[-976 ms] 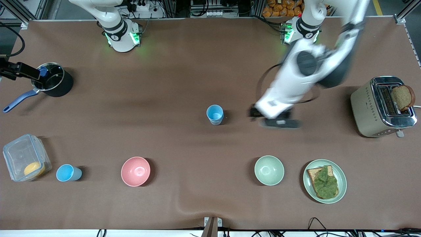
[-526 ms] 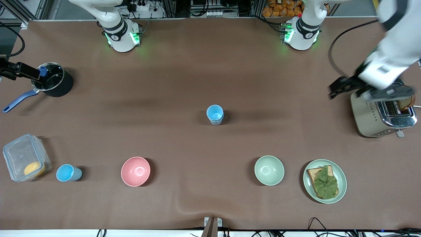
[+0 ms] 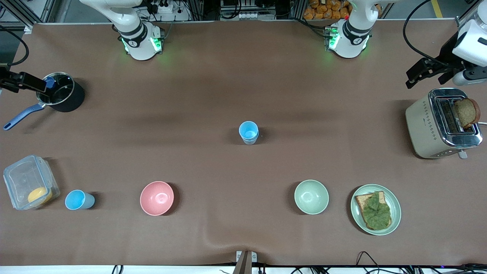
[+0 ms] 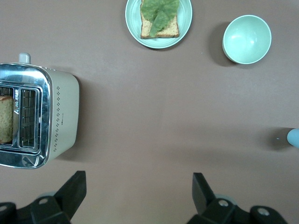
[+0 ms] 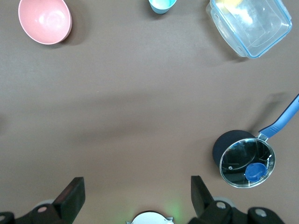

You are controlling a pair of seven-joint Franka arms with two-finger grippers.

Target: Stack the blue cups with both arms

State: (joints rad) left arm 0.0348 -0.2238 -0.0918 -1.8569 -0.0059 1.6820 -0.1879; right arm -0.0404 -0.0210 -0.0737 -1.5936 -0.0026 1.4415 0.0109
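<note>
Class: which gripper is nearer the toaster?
Left. The left gripper hangs open just above the toaster. The right gripper, also open, is up at the saucepan end of the table.

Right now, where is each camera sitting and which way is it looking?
Front view: high above, looking down at the brown table, both white arm bases and the left gripper near the shiny metal toaster.
Left wrist view: looks down past its open black fingers at the toaster and the pale green bowl.
Right wrist view: looks down past its open fingers at the pink bowl.
The front and left wrist views share the toaster and green bowl.
</note>
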